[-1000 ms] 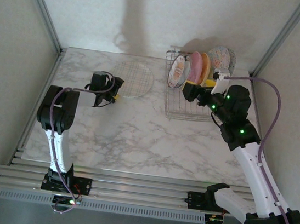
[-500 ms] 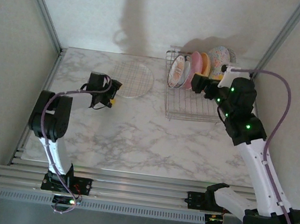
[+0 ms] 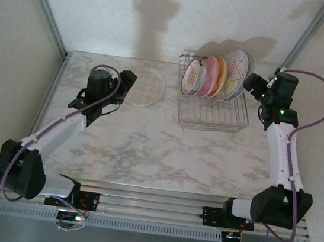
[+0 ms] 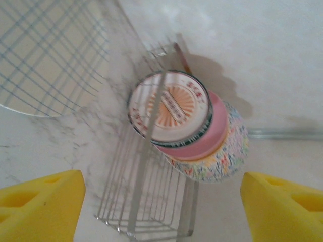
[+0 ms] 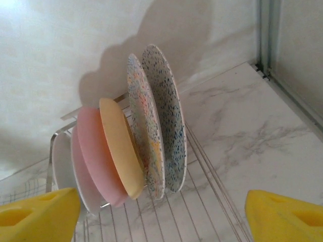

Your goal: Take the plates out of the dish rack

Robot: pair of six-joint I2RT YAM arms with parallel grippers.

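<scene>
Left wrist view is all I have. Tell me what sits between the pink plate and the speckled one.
Observer: A yellow-orange plate stands between the pink plate and the speckled plate.
Operator: Now report what's behind the speckled plate.
Observer: A second speckled plate, blue-dotted, last in the dish rack.
Operator: Locate the right gripper.
Observer: The right gripper hovers beside the rack's right end, fingers wide apart, holding nothing.
</scene>
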